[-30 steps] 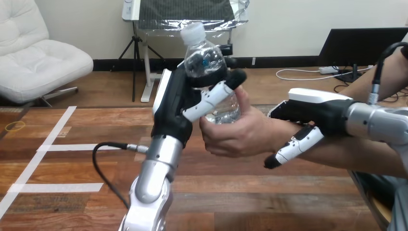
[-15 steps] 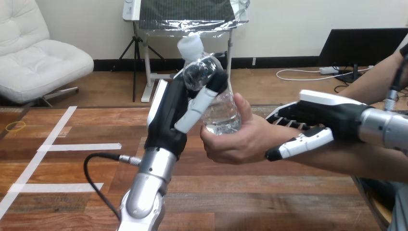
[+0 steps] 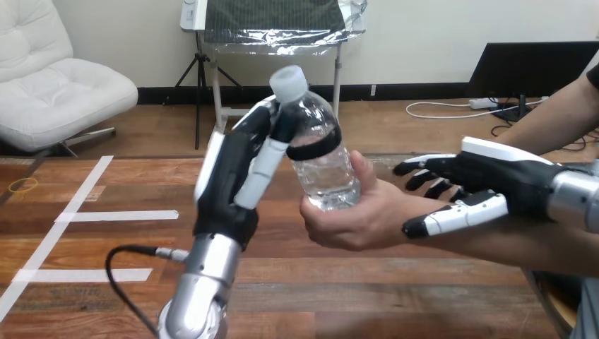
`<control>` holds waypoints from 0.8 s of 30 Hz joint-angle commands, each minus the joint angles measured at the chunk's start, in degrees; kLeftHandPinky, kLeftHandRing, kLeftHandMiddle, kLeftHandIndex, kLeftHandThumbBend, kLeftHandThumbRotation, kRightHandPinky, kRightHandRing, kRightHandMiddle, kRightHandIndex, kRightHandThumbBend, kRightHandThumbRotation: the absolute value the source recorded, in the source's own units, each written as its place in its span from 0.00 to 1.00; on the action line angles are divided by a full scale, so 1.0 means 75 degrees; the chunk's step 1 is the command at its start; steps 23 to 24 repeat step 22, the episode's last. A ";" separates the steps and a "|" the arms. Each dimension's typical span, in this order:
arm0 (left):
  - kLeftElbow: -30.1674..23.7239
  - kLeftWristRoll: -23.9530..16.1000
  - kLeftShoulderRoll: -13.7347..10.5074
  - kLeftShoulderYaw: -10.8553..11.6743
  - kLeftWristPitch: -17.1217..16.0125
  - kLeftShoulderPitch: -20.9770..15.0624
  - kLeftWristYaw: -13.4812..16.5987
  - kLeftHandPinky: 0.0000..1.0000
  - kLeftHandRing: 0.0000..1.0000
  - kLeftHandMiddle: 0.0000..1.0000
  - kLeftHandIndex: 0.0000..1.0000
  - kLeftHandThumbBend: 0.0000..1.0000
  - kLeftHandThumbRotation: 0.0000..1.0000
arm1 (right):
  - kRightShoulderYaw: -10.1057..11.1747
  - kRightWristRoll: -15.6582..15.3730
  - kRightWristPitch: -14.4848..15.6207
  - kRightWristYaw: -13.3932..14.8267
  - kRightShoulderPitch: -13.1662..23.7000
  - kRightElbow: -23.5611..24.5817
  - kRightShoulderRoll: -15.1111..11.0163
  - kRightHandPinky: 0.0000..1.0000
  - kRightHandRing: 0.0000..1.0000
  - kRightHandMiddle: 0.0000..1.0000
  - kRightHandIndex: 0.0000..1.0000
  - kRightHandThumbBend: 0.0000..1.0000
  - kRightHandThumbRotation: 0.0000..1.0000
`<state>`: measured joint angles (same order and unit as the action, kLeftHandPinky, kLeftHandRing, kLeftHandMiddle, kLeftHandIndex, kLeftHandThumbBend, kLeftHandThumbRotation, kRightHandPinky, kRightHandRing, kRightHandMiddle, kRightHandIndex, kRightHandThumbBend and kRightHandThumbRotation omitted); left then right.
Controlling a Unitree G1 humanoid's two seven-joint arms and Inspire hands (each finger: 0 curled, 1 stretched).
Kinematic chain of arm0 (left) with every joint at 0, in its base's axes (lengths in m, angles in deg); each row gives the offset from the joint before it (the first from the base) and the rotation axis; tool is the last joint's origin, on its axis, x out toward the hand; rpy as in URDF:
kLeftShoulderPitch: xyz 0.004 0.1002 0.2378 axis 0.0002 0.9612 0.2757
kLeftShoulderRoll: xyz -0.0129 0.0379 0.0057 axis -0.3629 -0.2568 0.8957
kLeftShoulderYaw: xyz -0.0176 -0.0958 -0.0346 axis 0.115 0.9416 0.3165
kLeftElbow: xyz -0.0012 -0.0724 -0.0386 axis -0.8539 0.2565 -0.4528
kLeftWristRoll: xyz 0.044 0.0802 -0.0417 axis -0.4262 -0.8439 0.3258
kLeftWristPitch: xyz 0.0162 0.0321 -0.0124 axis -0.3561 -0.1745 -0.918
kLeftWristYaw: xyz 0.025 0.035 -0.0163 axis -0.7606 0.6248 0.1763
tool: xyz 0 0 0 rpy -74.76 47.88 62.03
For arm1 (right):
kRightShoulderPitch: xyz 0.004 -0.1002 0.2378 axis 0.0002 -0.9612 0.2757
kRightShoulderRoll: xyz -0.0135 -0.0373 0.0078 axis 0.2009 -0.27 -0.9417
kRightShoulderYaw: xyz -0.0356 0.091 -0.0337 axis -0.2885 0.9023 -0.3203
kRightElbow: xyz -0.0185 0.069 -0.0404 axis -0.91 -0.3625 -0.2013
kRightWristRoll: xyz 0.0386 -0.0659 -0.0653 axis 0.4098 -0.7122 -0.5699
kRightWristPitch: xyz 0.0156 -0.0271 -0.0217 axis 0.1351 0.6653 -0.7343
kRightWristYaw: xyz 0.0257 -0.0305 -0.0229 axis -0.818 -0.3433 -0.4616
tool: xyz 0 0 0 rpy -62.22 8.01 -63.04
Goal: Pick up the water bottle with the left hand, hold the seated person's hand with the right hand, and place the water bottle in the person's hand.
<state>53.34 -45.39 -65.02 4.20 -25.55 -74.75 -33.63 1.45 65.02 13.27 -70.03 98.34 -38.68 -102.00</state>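
Since a second ago the left hand has uncurled, fingers straight beside the water bottle, which the person's hand grips. Just right, the right hand is spread open, clasping nothing. Handover looks done; next, draw the left hand away leftward.

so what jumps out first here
A clear plastic water bottle with a white cap, upright at the view's centre, gripped at its base by the person's hand. The robot's left hand touches the bottle's left side; its right hand sits open at the person's wrist, right.
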 commanded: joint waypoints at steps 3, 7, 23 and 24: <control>-0.0667 0.0218 -0.0104 0.0184 -0.0042 0.0156 -0.0086 0.72 0.78 0.78 0.73 0.72 0.84 | 0.0528 0.0219 0.0021 0.0216 -0.0283 0.0392 -0.0208 0.70 0.84 0.91 0.95 1.00 0.65; -0.0913 0.0270 -0.0152 0.0229 -0.0011 0.0385 -0.0135 0.71 0.78 0.78 0.72 0.70 0.84 | 0.0745 0.0246 -0.0087 0.0463 -0.0508 0.0532 -0.0161 0.69 0.84 0.91 0.95 1.00 0.68; -0.1798 0.0738 -0.0287 0.0411 0.0030 0.1259 -0.0366 0.73 0.75 0.77 0.72 0.66 0.83 | 0.1506 -0.0896 -0.0677 0.3539 -0.1939 0.1850 0.0701 0.57 0.74 0.81 0.89 0.98 0.84; -0.1798 0.0738 -0.0287 0.0411 0.0030 0.1259 -0.0366 0.73 0.75 0.77 0.72 0.66 0.83 | 0.1506 -0.0896 -0.0677 0.3539 -0.1939 0.1850 0.0701 0.57 0.74 0.81 0.89 0.98 0.84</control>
